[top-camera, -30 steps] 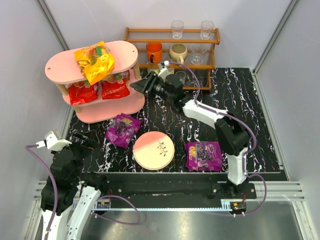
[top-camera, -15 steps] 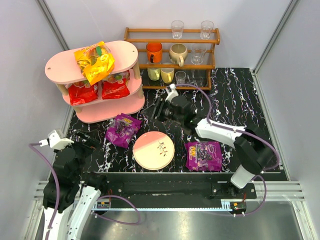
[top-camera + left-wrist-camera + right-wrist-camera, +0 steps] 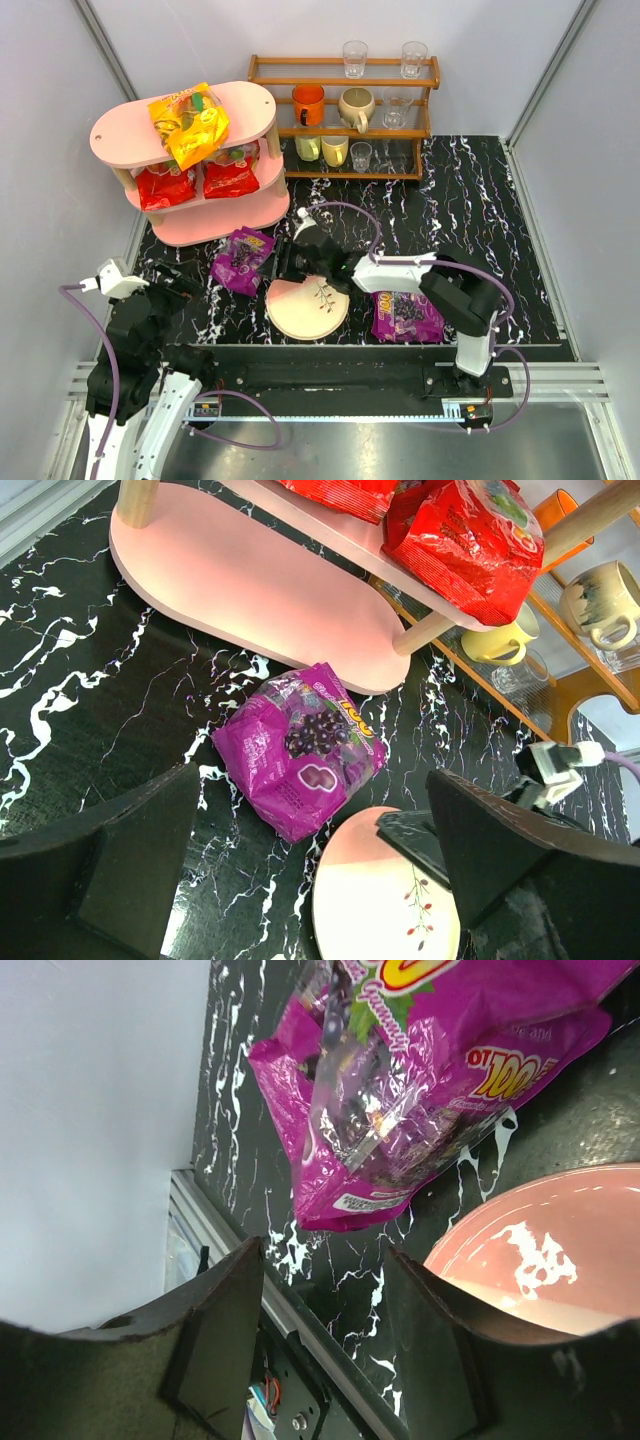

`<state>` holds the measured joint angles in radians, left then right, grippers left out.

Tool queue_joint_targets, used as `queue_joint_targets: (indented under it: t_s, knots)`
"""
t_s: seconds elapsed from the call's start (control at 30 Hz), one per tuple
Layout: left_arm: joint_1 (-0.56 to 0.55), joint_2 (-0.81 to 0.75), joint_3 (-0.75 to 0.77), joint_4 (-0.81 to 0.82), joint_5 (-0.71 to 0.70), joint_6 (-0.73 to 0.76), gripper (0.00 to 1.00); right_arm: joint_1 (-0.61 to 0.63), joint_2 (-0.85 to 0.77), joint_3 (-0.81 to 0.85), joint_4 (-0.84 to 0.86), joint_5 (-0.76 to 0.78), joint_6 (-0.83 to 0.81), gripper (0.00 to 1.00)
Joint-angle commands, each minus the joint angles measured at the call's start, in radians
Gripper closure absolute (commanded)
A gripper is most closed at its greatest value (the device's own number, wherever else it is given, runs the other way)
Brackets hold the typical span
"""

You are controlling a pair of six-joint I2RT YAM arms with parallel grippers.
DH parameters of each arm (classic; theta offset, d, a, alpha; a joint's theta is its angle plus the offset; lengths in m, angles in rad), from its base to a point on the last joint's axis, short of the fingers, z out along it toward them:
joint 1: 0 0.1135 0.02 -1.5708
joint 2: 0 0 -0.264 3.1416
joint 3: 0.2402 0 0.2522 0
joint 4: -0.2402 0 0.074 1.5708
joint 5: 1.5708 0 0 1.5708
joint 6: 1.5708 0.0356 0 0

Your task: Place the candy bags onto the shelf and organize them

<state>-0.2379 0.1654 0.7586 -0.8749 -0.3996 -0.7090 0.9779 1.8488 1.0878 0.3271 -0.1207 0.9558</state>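
The pink shelf (image 3: 255, 100) stands at the far left. An orange-yellow candy bag (image 3: 188, 122) lies on its top board. Two red bags (image 3: 165, 183) (image 3: 231, 172) lie on the middle board. One purple bag (image 3: 243, 258) lies on the table in front of the shelf; it also shows in the left wrist view (image 3: 300, 748) and the right wrist view (image 3: 440, 1070). A second purple bag (image 3: 407, 313) lies at the near right. My right gripper (image 3: 285, 262) (image 3: 325, 1335) is open and empty, low beside the first purple bag. My left gripper (image 3: 172, 280) (image 3: 315, 875) is open and empty, left of that bag.
A round pink-and-cream plate (image 3: 307, 308) lies between the two purple bags, with the right gripper over its far left edge. A brown wooden rack (image 3: 345, 120) with mugs and glasses stands at the back. Grey walls close in both sides.
My right arm has swung from the shelf's right end towards the near side and down to the plate's far edge, beside the purple bag. The left arm has hardly moved.
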Motion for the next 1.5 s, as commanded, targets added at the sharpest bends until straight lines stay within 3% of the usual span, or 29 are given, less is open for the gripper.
queue_joint_targets:
  t_s: [0.0,0.4,0.47,0.5,0.53,0.6,0.63,0.7,0.83,0.9,0.93,1.03,1.1,1.17,1.47]
  knots:
    - [-0.003,-0.006,0.011,0.020,0.021,-0.004,0.01,0.015,0.073,0.084,-0.003,0.043,0.029,0.39]
    - [-0.003,-0.003,0.015,0.024,0.033,-0.006,0.01,0.016,0.214,0.305,-0.154,0.116,-0.009,0.38]
    - [-0.003,-0.001,0.015,0.025,0.033,-0.004,0.01,0.015,0.256,0.349,-0.225,0.116,-0.014,0.42]
    - [-0.003,-0.001,0.015,0.027,0.034,-0.004,0.01,0.015,0.268,0.380,-0.243,0.116,-0.025,0.62]
    - [-0.003,-0.003,0.010,0.028,0.035,-0.006,0.01,0.018,0.277,0.395,-0.290,0.116,-0.031,0.76]
    - [-0.003,-0.006,0.007,0.028,0.036,-0.010,0.01,0.015,0.286,0.393,-0.301,0.113,-0.032,0.94]
    - [-0.003,-0.007,0.002,0.027,0.036,-0.014,0.01,0.013,0.277,0.377,-0.281,0.112,-0.031,1.00]
    - [-0.003,-0.017,-0.002,0.028,0.036,-0.015,0.01,0.002,0.233,0.295,-0.203,0.073,-0.040,1.00]
    - [-0.003,-0.030,-0.015,0.027,0.033,-0.023,0.01,-0.051,0.109,0.135,0.133,-0.083,-0.026,1.00]
    - [-0.003,-0.033,-0.016,0.027,0.031,-0.029,0.01,-0.112,0.087,0.046,0.272,-0.209,0.085,1.00]
    - [-0.003,-0.033,-0.018,0.028,0.030,-0.029,0.01,-0.134,0.087,0.025,0.420,-0.252,0.136,1.00]
    - [-0.003,-0.035,-0.018,0.036,0.031,-0.030,0.01,-0.189,0.108,-0.003,0.558,-0.388,0.265,1.00]
    - [-0.003,-0.035,-0.021,0.039,0.034,-0.033,0.01,-0.193,0.109,0.007,0.505,-0.387,0.253,0.81]
    - [-0.003,-0.035,-0.024,0.040,0.036,-0.033,0.01,-0.186,0.093,0.035,0.419,-0.352,0.194,0.55]
    - [-0.003,-0.043,-0.025,0.039,0.031,-0.024,0.01,-0.090,0.049,0.244,-0.216,-0.012,-0.035,0.35]
